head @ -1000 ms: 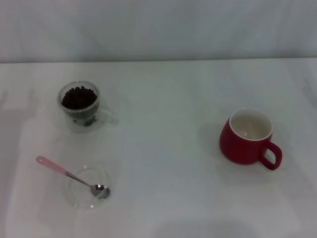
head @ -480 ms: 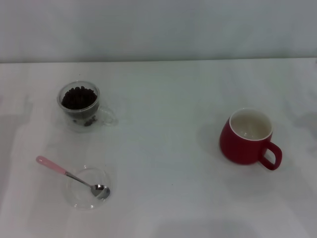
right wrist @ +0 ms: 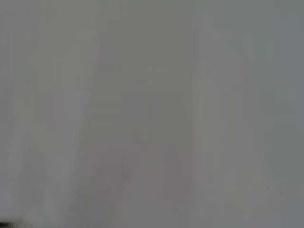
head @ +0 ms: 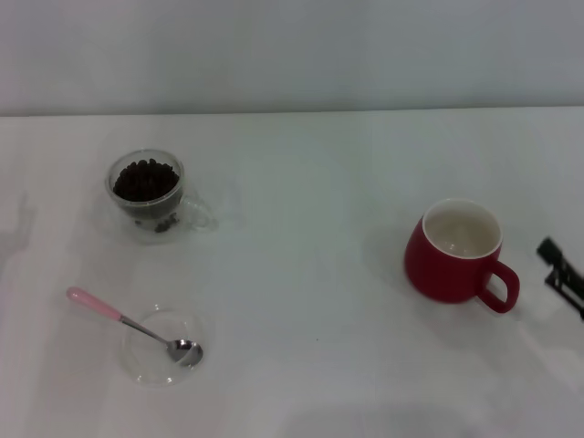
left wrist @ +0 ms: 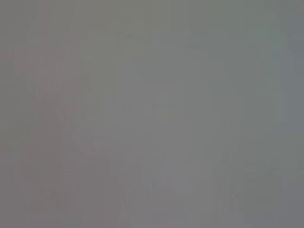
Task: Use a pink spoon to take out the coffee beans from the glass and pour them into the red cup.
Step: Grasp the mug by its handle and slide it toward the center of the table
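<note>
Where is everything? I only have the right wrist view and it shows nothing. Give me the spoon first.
Observer: In the head view the pink spoon lies near left. Its metal bowl sits in a shallow clear dish and its handle sticks out over the rim to the left.
Operator: Now the beans.
Observer: The coffee beans sit in the glass, which stands farther back on the left, behind the dish.
Operator: Report the cup and the grippers.
Observer: The red cup stands upright on the right, its white inside empty. The right gripper shows at the right edge, just beyond the cup's handle and apart from it. The left gripper is not in view.
</note>
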Controlling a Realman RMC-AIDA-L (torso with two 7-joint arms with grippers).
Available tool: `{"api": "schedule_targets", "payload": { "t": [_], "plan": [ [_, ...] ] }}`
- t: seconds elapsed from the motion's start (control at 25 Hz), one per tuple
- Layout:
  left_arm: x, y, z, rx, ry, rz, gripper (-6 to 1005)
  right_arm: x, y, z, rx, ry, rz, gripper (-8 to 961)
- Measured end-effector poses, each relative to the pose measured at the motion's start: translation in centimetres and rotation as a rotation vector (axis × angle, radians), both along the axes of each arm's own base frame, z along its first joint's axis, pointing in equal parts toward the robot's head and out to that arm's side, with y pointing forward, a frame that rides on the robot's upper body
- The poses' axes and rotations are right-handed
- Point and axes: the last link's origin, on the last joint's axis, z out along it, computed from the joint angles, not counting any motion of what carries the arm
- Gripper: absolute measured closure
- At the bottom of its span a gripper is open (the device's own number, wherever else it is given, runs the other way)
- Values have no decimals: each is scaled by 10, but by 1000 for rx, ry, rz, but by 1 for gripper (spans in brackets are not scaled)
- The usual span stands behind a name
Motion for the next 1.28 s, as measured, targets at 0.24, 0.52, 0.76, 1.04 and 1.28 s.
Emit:
{"api": "schedule_targets", "payload": {
  "t": [0.24, 0.52, 0.76, 1.04, 1.28],
  "plan": [
    [-5, -11, 4, 27, -1, -1, 303, 3, -18, -11, -57, -13, -14, 81],
    [-7, -19, 11, 60, 3, -16, 303, 5, -14, -30, -156, -43, -45, 81],
    [-9, -20, 12, 66, 10, -12, 302, 8, -8, -38, -195, -65, -72, 82],
    [-15, -27, 14, 70, 11, 7, 302, 11, 6, -44, -215, -112, -118, 84],
    [-20, -32, 14, 70, 13, 23, 301, 15, 14, -40, -181, -123, -157, 86]
  ]
}}
